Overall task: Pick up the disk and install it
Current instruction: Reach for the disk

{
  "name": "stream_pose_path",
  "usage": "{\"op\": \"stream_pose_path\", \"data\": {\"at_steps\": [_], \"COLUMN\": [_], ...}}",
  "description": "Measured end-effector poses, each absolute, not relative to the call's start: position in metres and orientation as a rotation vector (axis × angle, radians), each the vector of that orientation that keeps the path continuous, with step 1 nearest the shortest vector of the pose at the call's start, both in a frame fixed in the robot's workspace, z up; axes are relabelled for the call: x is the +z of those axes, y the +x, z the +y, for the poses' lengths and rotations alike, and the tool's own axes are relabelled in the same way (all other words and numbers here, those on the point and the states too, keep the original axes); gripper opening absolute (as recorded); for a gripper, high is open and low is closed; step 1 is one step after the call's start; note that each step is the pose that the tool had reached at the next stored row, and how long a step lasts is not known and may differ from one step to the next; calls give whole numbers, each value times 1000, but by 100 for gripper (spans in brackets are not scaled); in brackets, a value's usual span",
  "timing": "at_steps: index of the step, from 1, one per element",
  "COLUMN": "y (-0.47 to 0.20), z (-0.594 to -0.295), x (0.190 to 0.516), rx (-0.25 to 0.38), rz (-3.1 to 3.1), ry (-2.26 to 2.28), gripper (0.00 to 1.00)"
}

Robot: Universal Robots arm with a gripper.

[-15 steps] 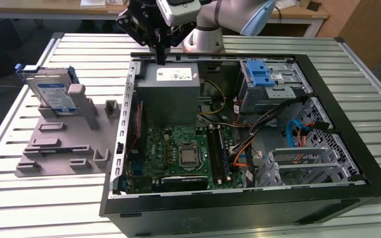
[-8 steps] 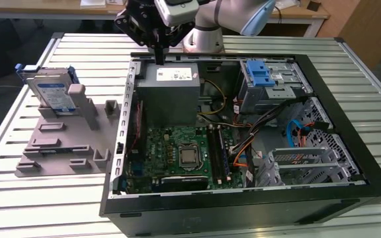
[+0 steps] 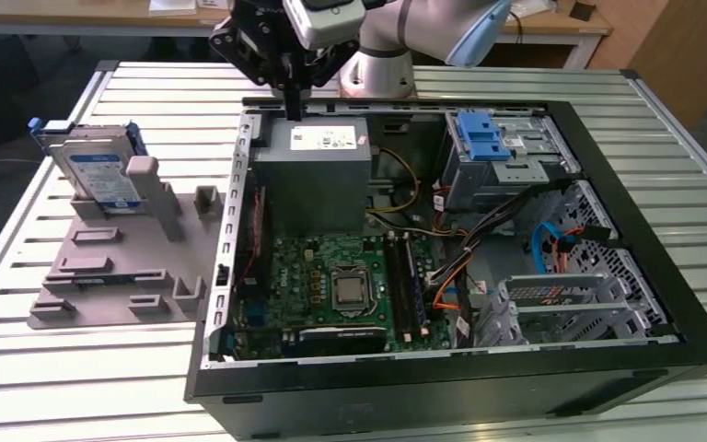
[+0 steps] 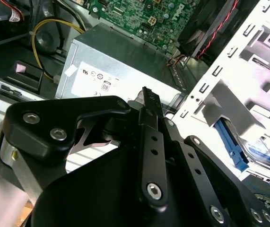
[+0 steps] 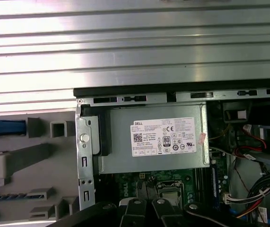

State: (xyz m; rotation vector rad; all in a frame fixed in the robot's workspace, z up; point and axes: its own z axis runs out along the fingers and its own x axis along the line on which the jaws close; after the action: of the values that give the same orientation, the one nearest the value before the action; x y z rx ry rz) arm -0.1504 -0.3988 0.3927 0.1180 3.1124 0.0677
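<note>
Disk (image 3: 93,173) stands on edge in a grey moulded fixture (image 3: 121,276), outside the open computer case (image 3: 452,387), off the case's side at the exterior view's left. Its white-and-blue label faces the near side, and a blue carrier frames it. Fixture and case both rest on the slatted metal counter (image 3: 71,368), with the fixture just beside the case wall.

The pincer (image 3: 292,112) hangs at the case's far rim, over the far edge of the grey power supply box (image 3: 317,152), which fills the case's far corner on the fixture side. Its fingers point straight down, pressed together with nothing between them. Whether the tip touches the rim cannot be told. In the second wrist view one black finger (image 4: 150,142) crosses in front of the power supply box's white sticker (image 4: 97,80). The pincer is well apart from the disk.

Inside the case, the green motherboard (image 3: 329,285) lies on the near side of the power supply box. The silver drive cage (image 3: 492,138) with its blue latch sits in the case's other far corner.
</note>
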Motion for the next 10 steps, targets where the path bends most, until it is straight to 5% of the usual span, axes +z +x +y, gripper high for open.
{"op": "stream_pose_path", "data": {"at_steps": [10], "y": [-154], "z": [-399], "x": [393], "rx": [68], "rz": [3112], "ry": [118], "gripper": [11]}}
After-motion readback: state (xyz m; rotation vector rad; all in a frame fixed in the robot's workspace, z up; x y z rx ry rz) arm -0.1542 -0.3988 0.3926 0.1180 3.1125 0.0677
